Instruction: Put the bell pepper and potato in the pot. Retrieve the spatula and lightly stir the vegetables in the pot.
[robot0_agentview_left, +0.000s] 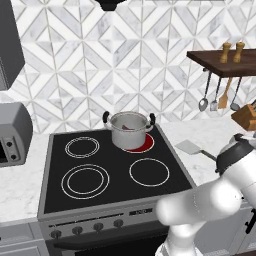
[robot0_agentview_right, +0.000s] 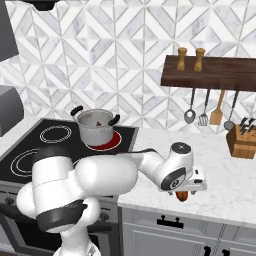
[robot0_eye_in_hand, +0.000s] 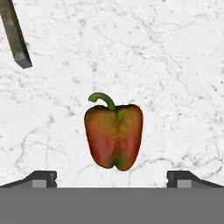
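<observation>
The red bell pepper (robot0_eye_in_hand: 114, 135) with its curved green stem lies on the white marble counter, right of the stove. My gripper (robot0_eye_in_hand: 112, 176) hovers straight over it, open, with one fingertip (robot0_eye_in_hand: 43, 177) to each side and not touching it. From the right base view, the gripper (robot0_agentview_right: 185, 190) hangs low over the pepper (robot0_agentview_right: 182, 196) near the counter's front edge. The steel pot (robot0_agentview_left: 129, 129) (robot0_agentview_right: 96, 126) stands on the back right burner; a dark reddish shape inside cannot be identified. The spatula (robot0_agentview_left: 192, 148) lies on the counter beside the stove, its handle (robot0_eye_in_hand: 15, 35) close to the pepper.
The burner (robot0_agentview_left: 142, 146) under the pot glows red. A wooden knife block (robot0_agentview_right: 241, 141) stands at the back right. Ladles and turners (robot0_agentview_right: 205, 112) hang below a dark shelf (robot0_agentview_right: 210, 70) with two shakers. A grey toaster (robot0_agentview_left: 12, 132) sits left of the stove.
</observation>
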